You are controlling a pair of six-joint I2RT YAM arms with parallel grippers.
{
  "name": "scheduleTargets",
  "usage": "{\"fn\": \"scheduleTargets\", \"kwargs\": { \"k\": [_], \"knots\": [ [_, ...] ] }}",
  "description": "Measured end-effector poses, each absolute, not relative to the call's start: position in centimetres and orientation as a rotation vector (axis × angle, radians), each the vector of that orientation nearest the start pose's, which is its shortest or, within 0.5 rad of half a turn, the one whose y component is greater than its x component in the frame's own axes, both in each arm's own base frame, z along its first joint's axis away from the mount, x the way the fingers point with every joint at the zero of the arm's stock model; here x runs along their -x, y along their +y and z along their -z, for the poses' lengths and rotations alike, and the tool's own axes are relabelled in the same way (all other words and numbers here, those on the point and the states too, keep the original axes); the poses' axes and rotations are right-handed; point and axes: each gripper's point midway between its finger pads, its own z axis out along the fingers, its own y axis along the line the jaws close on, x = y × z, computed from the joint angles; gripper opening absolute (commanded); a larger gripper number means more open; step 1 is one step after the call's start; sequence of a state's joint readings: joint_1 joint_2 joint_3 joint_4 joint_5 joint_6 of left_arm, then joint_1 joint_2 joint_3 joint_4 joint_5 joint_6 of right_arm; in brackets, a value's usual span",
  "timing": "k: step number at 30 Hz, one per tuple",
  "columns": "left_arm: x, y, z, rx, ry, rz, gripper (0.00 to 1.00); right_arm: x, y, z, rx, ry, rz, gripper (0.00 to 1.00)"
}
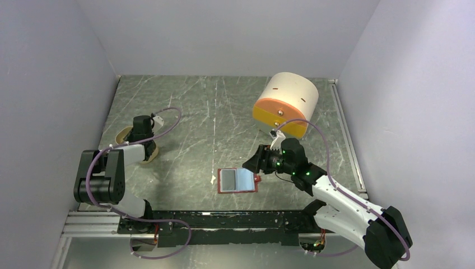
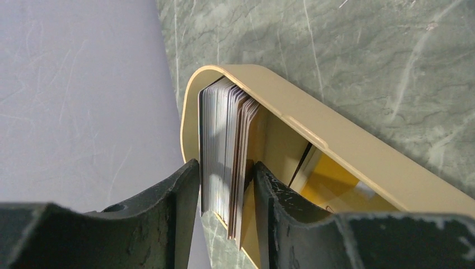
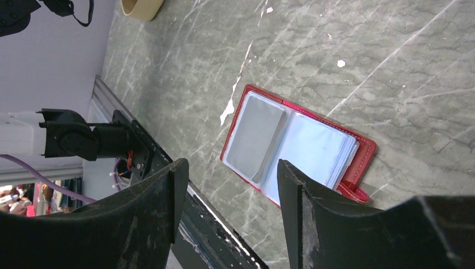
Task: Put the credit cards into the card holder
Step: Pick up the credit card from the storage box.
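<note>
Top view, left tool (image 1: 141, 134): down over the beige tray (image 1: 121, 137) at the far left of the surface (image 1: 196, 112); opening not readable from here.
Top view, card holder (image 1: 238, 180): open and flat near the front middle, long axis left to right, fold line near to far.
Top view, right tool (image 1: 250, 163): poised just beside the holder's far right corner; clearly the nearer arm to the holder.
Top view, gap to cross: tray and holder well apart, holder to the right of the tray and nearer the arm bases; cream-and-orange cylinder (image 1: 285, 103) off behind the right arm, away from that path.
Left wrist view, credit cards (image 2: 224, 123): a stack on edge at the rounded end of the beige tray (image 2: 313, 131), flat faces turned toward the fingers.
Left wrist view, left tool (image 2: 227, 168): partly open, one finger on each side of the stack and close against it; thin gap apparently on one side; clamped or merely straddling, impossible to tell.
Right wrist view, right tool (image 3: 232, 168): spread wide, nothing between the fingers.
Right wrist view, card holder (image 3: 297, 145): on the surface beyond the fingertips, pale pockets facing up, snap tab (image 3: 358, 193) at one short end; grey panel in one pocket, card or not unclear.
Coming move, as a judgement: hinges on carrying cards from the tray rightward and nearward to the holder, card edge lined up with a pocket mouth; direction of the pocket mouths not clear in any view.
</note>
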State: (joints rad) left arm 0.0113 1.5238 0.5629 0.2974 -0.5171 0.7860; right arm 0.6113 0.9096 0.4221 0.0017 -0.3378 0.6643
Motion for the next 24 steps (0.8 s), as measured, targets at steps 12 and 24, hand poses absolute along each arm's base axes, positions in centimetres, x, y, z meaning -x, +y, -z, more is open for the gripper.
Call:
{"fn": "scheduleTargets", "kwargs": {
  "k": [12, 24],
  "knots": [
    [-34.8, 12.0, -6.6, -0.589, 2.217, -1.038, 0.38, -19.0, 23.5, -12.3, 0.174, 2.225, -1.107, 0.63],
    [-35.3, 12.0, -7.6, -0.569, 2.193, -1.038, 0.31, -19.0, 23.5, -11.9, 0.172, 2.239, -1.105, 0.63]
  ]
}}
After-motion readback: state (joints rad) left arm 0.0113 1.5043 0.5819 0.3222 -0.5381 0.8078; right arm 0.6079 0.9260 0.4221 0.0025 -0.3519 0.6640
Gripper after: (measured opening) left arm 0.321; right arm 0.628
